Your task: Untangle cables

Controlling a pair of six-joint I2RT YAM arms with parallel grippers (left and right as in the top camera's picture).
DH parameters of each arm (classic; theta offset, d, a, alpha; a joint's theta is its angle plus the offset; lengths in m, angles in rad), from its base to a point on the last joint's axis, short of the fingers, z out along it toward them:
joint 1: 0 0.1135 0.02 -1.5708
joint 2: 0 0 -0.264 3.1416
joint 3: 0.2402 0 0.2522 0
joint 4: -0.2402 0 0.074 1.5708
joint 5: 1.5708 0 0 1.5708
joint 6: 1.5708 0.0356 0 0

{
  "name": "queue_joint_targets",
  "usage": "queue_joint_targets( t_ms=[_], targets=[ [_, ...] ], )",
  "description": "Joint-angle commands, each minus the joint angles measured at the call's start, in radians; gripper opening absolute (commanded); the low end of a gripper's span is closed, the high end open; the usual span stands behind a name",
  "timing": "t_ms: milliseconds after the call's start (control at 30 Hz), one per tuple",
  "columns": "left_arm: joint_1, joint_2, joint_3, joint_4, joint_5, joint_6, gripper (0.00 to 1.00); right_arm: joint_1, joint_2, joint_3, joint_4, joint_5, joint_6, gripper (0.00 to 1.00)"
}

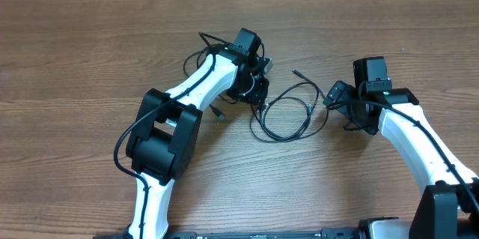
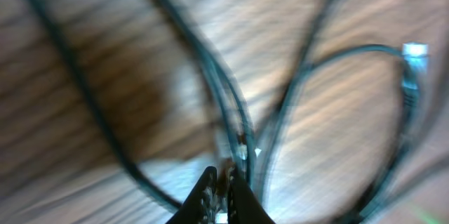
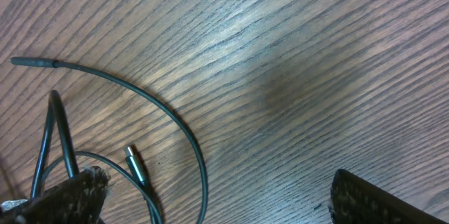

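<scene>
From overhead, the cables (image 1: 288, 119) lay loosely tangled at the middle of the desk (image 1: 90, 44). One open loop spread right of centre, and more strands were bunched under the left pincer (image 1: 258, 82) just above centre. The right pincer (image 1: 334, 97) hovered at the loop's right edge.

The left wrist view was blurred. The left pincer (image 2: 223, 197) sat at the bottom edge, all but closed, and a strand of the cables (image 2: 226, 104) seemed nipped between its tips. A pale plug (image 2: 414, 55) lay at the upper right.

In the right wrist view, the right pincer (image 3: 217, 206) stood spread wide and empty, its fingers (image 3: 70, 189) in the lower corners. A curved strand of the cables (image 3: 189, 140) and a small metal plug (image 3: 135, 164) lay on bare wood at the lower left.

The step looked like parting one strand from the bunch. It would go best with the left hold kept as an anchor and the right pincer closing on a single strand near its free end. That strand should then be drawn slowly toward the right of the frame, easing off if a crossing tightened.
</scene>
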Motion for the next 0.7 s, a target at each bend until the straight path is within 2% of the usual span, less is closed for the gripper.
queue_joint_targets(
  t_ms=[0,400,667],
  targets=[
    [-0.008,-0.033,-0.01,0.01,0.16,0.05,0.11,-0.002,-0.005,0.009,0.003,-0.005,0.006,1.0],
    [-0.006,-0.033,-0.01,0.034,-0.069,0.023,0.31,-0.002,-0.005,0.009,0.003,-0.005,0.006,1.0],
    [-0.014,-0.033,-0.01,0.055,-0.067,-0.014,0.33,-0.002,-0.005,0.009,0.003,-0.004,0.006,1.0]
  ],
)
